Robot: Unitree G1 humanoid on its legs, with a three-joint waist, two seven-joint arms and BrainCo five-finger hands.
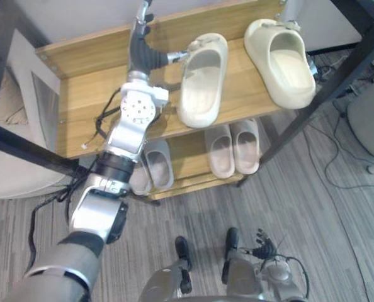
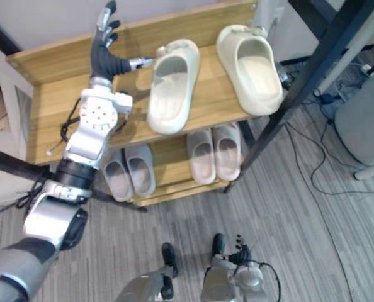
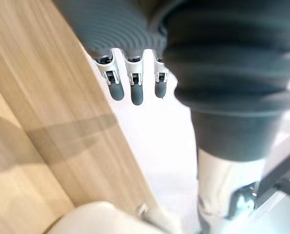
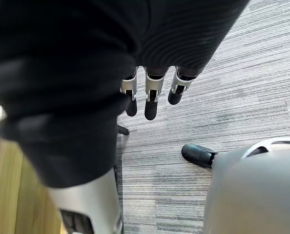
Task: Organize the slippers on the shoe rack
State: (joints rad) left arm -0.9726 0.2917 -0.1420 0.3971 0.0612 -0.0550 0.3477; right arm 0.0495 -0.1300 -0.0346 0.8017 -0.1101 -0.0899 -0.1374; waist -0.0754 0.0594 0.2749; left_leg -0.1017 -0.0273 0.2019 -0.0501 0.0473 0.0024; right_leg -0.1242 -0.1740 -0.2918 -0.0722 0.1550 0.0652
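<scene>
Two cream slippers lie on the wooden top shelf of the shoe rack: one in the middle, the other to its right, a gap between them. My left hand is raised over the back of that shelf, open, with its fingers straight. Its thumb reaches to the far end of the middle slipper, touching or almost touching it. On the lower shelf stand a pinkish pair and a grey pair. My right hand hangs open low over the floor.
A black metal post slants past the rack's right end. Cables trail over the grey striped floor at the right, beside a grey rounded object. A pale cushioned seat stands left of the rack.
</scene>
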